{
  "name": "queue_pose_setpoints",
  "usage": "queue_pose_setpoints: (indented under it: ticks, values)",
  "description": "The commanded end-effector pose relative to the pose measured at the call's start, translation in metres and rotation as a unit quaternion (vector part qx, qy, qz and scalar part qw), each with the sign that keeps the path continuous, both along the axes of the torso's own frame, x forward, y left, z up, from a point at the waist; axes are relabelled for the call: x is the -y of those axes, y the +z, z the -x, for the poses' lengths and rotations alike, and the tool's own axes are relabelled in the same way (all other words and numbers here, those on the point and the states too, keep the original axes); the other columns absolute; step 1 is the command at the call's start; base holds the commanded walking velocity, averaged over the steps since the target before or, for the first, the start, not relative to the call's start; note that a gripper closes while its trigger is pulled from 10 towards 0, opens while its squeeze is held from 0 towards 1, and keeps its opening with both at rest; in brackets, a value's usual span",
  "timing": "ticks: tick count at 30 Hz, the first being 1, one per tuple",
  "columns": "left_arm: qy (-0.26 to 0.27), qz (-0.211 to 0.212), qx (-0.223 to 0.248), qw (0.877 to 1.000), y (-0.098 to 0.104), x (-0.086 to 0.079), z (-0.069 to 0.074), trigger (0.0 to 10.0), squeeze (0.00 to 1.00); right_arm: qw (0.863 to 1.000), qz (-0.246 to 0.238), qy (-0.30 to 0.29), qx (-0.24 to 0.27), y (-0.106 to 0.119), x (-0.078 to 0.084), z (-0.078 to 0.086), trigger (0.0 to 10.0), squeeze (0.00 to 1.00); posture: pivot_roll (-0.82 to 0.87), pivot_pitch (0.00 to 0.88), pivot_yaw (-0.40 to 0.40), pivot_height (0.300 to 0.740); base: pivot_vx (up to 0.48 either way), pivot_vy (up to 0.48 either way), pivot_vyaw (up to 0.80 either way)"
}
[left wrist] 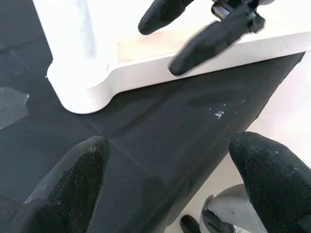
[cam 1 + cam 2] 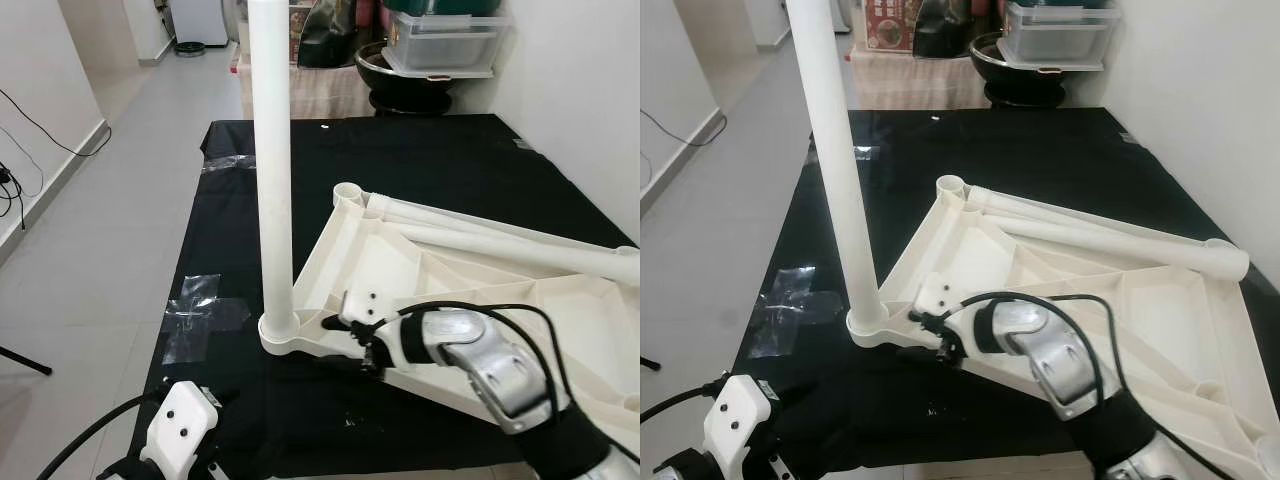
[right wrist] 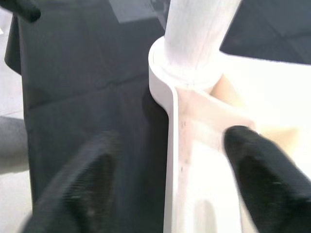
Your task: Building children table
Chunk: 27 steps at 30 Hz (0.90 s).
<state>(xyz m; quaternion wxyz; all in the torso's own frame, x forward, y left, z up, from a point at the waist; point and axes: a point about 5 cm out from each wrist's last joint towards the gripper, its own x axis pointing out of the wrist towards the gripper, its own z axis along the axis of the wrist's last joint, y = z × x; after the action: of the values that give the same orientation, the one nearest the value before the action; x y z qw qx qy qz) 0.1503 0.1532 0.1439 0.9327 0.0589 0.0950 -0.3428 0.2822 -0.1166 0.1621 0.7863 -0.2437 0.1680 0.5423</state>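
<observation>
One leg (image 2: 272,170) stands socketed in the upturned tabletop (image 2: 470,290) on the black mat; your right gripper (image 2: 366,340) straddles its rim unclenched, left gripper (image 1: 165,184) released. Fetch another leg next.

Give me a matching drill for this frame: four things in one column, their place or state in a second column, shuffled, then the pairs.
Things:
1. upright leg
2. loose legs
3. right claw
4. left claw

States:
A. lying across the upturned tabletop
B. open, hovering over the black mat
C. standing in the near corner socket
D. fingers straddling the tabletop rim beside the socket

Pairs: 1-C, 2-A, 3-D, 4-B
</observation>
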Motion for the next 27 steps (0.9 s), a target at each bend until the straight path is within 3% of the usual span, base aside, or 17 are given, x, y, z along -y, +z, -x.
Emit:
queue_pose_setpoints:
  ticks: [1, 6, 10, 11, 12, 13, 26, 27]
  values:
    - [-0.005, -0.008, -0.001, 1.0, 0.0, -0.001, 0.002, 10.0, 0.0, 0.999, 0.022, 0.009, -0.027, -0.005, 0.006, 0.01, 10.0, 0.0, 0.06, 0.111, -0.055, 0.74, 0.0, 0.0, 0.0]
    - [-0.004, -0.006, 0.0, 1.0, 0.0, 0.0, 0.001, 10.0, 0.0, 0.997, 0.049, -0.009, -0.062, -0.011, 0.012, 0.015, 10.0, 0.0, 0.06, 0.11, -0.058, 0.74, 0.0, 0.0, 0.0]
    - [-0.005, -0.006, 0.0, 1.0, 0.0, 0.001, 0.002, 10.0, 0.0, 0.996, 0.057, -0.027, -0.062, -0.014, 0.013, 0.013, 8.9, 0.0, 0.05, 0.11, -0.058, 0.74, 0.0, 0.0, 0.0]
    - [-0.005, -0.006, 0.0, 1.0, 0.0, 0.001, 0.002, 10.0, 0.0, 0.996, 0.06, -0.037, -0.061, -0.015, 0.013, 0.012, 4.9, 0.0, 0.05, 0.11, -0.059, 0.74, 0.0, 0.0, 0.0]
    - [-0.005, -0.005, 0.0, 1.0, 0.0, 0.001, 0.002, 10.0, 0.0, 0.995, 0.06, -0.043, -0.061, -0.015, 0.012, 0.012, 4.9, 0.0, 0.05, 0.11, -0.059, 0.74, 0.0, 0.0, 0.0]
    - [-0.005, -0.005, 0.0, 1.0, 0.0, 0.001, 0.002, 10.0, 0.0, 0.995, 0.062, -0.053, -0.06, -0.016, 0.012, 0.011, 0.0, 0.0, 0.05, 0.111, -0.059, 0.74, 0.0, 0.0, 0.0]
    - [-0.008, -0.006, 0.0, 1.0, 0.0, 0.002, 0.002, 10.0, 0.0, 0.995, 0.073, -0.068, -0.021, -0.016, 0.005, 0.007, 0.0, 0.0, 0.05, 0.108, -0.058, 0.74, 0.0, 0.0, 0.0]
    - [-0.008, -0.006, 0.0, 1.0, 0.0, 0.002, 0.002, 10.0, 0.0, 0.996, 0.068, -0.055, 0.002, -0.014, 0.002, 0.006, 0.0, 0.0, 0.05, 0.105, -0.057, 0.74, 0.0, 0.0, 0.0]
